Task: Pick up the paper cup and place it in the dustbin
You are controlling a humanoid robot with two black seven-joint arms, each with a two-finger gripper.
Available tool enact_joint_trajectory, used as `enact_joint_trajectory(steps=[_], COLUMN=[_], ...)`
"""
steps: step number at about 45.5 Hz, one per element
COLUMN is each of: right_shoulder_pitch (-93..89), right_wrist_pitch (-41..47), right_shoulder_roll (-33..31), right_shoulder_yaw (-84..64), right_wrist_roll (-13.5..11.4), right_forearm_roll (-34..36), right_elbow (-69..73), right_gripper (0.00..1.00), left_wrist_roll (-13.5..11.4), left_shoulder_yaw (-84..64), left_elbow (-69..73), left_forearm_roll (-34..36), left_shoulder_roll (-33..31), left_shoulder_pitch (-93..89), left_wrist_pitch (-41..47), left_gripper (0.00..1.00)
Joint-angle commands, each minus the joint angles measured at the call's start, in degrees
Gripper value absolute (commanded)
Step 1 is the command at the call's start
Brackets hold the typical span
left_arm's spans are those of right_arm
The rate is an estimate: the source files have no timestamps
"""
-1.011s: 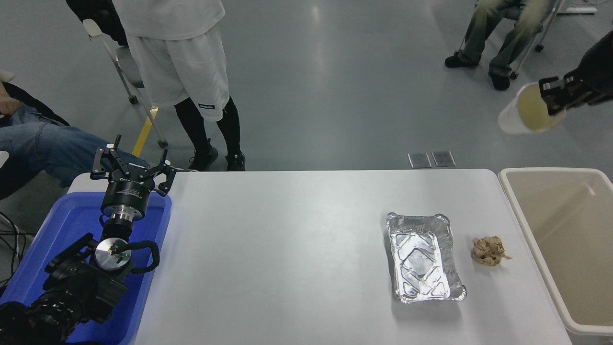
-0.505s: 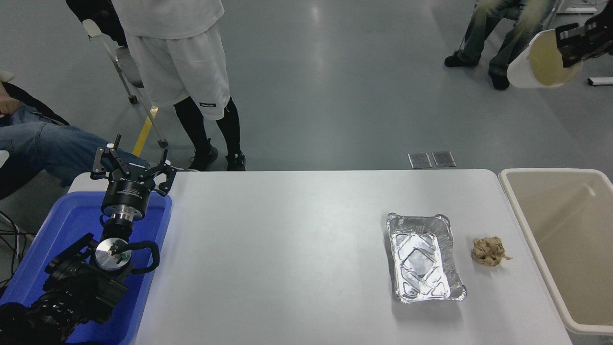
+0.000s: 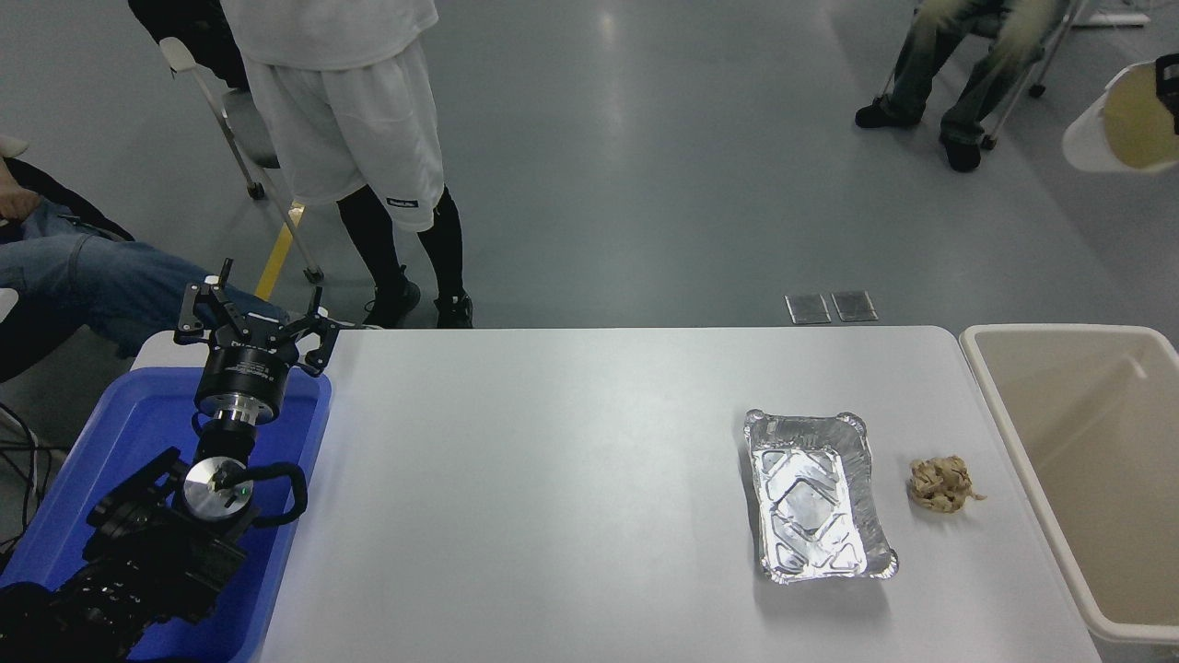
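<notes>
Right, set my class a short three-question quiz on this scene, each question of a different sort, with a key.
1. True or false: the paper cup stands on the table.
2. What lies between the foil tray and the dustbin? A) a spoon B) a crumpled brown paper wad C) a lid
3. Fill in: the left pincer is parked over the ____ bin.

Key: 1 false, it is held in the air at the right edge; 2 B; 3 blue.

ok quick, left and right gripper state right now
Left gripper: open, empty, parked over the blue bin.
Right gripper: mostly out of frame; paper cup held at it.
</notes>
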Motion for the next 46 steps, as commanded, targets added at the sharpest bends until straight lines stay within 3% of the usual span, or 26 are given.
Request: enact_joint_trajectory(steps=[1,10,29,46], right_shoulder_pitch=[-7.81,-17.38,-45.95,-65.55], right_wrist_pitch=[0.00,0.00,0.00,0.00], right_shoulder_roll=[-4.59,-6.52,-7.58,-0.73], right_shoulder_yaw=[-0.13,2.24,24.30,39.24], right_wrist_roll=[0.03,0.03,0.03,0.03], right_forearm_roll=[-0.71,0.08,1.83,6.93], right_elbow=[-4.02,-9.73,-19.48,-35.75], right_gripper=[0.00,0.00,0.00,0.00], left_wrist_roll=[0.00,0.00,-0.09,0.00], left_shoulder_yaw=[0.00,0.00,0.00,0.00], left_elbow=[0.01,0.01,0.01,0.09], left_forearm_roll=[-0.01,-0.01,-0.01,-0.01], left_shoulder_roll=[0.00,0.00,0.00,0.00], left_shoulder_pitch=[0.00,0.00,0.00,0.00], left_wrist_pitch=[0.01,0.01,0.09,0.09], left_gripper=[0.99,0.99,0.99,0.99])
